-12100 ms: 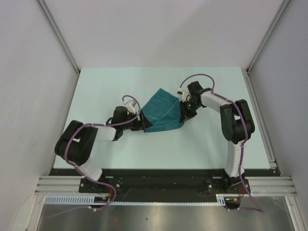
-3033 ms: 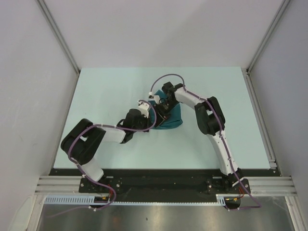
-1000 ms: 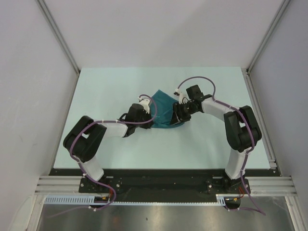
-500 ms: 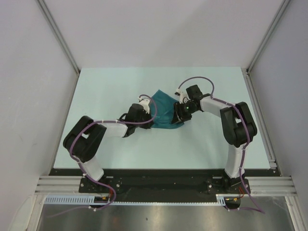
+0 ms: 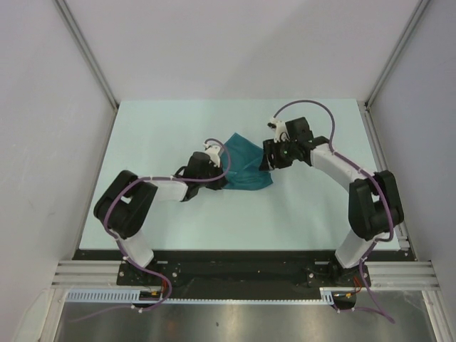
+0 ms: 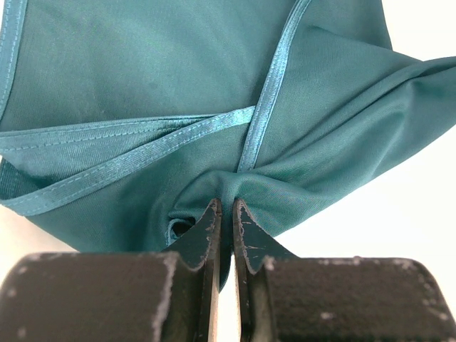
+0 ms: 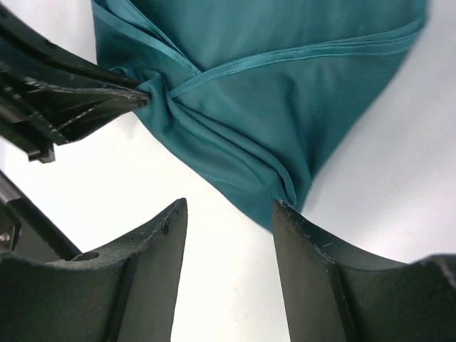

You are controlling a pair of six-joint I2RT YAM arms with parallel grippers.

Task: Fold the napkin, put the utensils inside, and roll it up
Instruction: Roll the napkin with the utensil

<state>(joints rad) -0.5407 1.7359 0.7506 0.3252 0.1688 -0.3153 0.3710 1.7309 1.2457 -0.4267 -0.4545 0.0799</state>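
Task looks abt halfway at best: the teal blue-green, slightly shiny square cloth napkin (image 5: 246, 168) lies on the pale mint table (image 5: 157, 206), a little toward 12 o'clock from centre, folded over into a loose wedge w/ its glossy hem bands (image 6: 265, 92) crossing on top, so some folding is done, but it's a slack bundle, not a tight roll. No copper-bowled spoon shows in any view; whether it's tucked inside the layers or just absent, can't tell. Prob left: get the utensil in (if it isn't) and roll the cloth up properly. Left gripper (image 5: 222, 174) sits low at the napkin's 9 o'clock edge, forearm stretched nearly flat over the table, jaws pinched together on a gathered tuck of fabric. Right gripper (image 5: 268, 159) is at the 3 o'clock edge, arm reaching in from the 4 o'clock side w/ elbow out wide, wrist angled down; jaws parted, nothing btw them, tips just short of the cloth's nearest corner and apart from it
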